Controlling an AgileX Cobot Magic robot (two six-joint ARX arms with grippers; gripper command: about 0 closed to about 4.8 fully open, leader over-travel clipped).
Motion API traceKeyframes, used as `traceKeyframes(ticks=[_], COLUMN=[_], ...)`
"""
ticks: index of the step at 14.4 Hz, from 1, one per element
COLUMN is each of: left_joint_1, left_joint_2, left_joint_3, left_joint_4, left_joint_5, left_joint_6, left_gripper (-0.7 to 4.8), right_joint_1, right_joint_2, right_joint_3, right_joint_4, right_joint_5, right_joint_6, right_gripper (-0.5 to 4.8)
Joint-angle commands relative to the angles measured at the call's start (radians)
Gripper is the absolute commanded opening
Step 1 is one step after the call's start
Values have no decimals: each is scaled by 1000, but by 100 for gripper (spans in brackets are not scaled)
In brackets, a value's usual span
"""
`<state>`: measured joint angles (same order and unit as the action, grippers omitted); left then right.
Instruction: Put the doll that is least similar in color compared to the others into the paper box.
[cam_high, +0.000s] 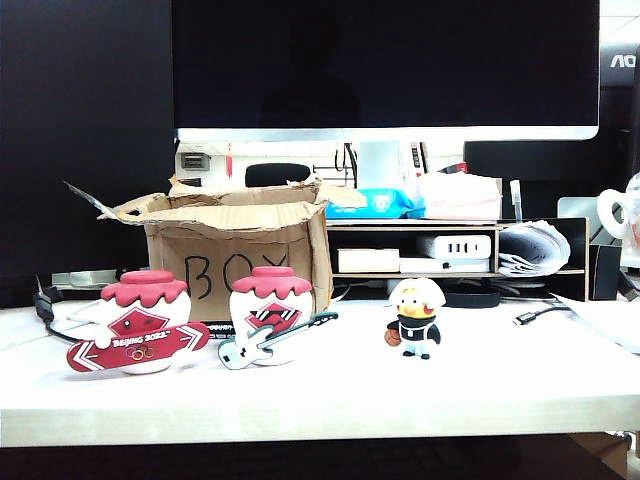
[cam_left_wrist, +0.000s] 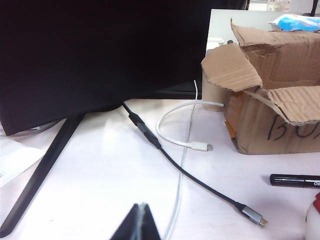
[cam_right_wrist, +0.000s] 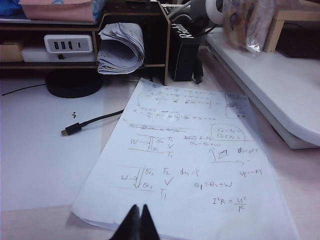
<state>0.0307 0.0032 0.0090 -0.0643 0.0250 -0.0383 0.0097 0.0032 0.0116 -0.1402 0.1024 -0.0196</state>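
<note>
Doll: the small doll (cam_high: 415, 318) with the white hood, yellow face and black-and-white outfit stands upright on the white table (cam_high: 500, 385), right of the middle in the exterior view, well apart from the two red-and-white dolls.
Other dolls: the snowboard doll (cam_high: 141, 322) and the guitar doll (cam_high: 270, 316) stand side by side just in front of the paper box.
Paper box: the paper box (cam_high: 235, 255) sits behind them with its ragged flaps open at the top, "BOX" written on the front.
Left gripper: the left gripper (cam_left_wrist: 141, 223) shows only its dark tips, pressed together with nothing between them, low over the table near two cables (cam_left_wrist: 190, 172) and a black marker (cam_left_wrist: 295, 180).
Right gripper: the right gripper (cam_right_wrist: 138, 221) is likewise closed and empty, above a handwritten sheet of paper (cam_right_wrist: 200, 165); the doll is not in its wrist view.
Handling: the doll looks light, hard and smooth, probably moulded plastic, so likely slippery and easy to tip on its small feet.
Where to hold: across the round hood or the torso from the sides seems safest; the tiny brown ball and thin arms look too slight.
</note>
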Motion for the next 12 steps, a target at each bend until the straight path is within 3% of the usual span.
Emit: traceKeyframes(ticks=[1, 10, 12], left_joint_1=[1, -3, -42], left_joint_2=[0, 0, 0], left_joint_3=[2, 0, 0], left_joint_4=[12, 12, 12], left_joint_5=[1, 1, 0], left_joint_6=[1, 1, 1], left_gripper=[-5, -5, -5], right_joint_1=[-1, -1, -1], right_joint_2=[0, 0, 0], right_joint_3=[-4, -4, -4], right_joint_4=[17, 17, 17], right_joint_5=[0, 0, 0], right_joint_6=[0, 0, 0], right_gripper=[-5, -5, -5])
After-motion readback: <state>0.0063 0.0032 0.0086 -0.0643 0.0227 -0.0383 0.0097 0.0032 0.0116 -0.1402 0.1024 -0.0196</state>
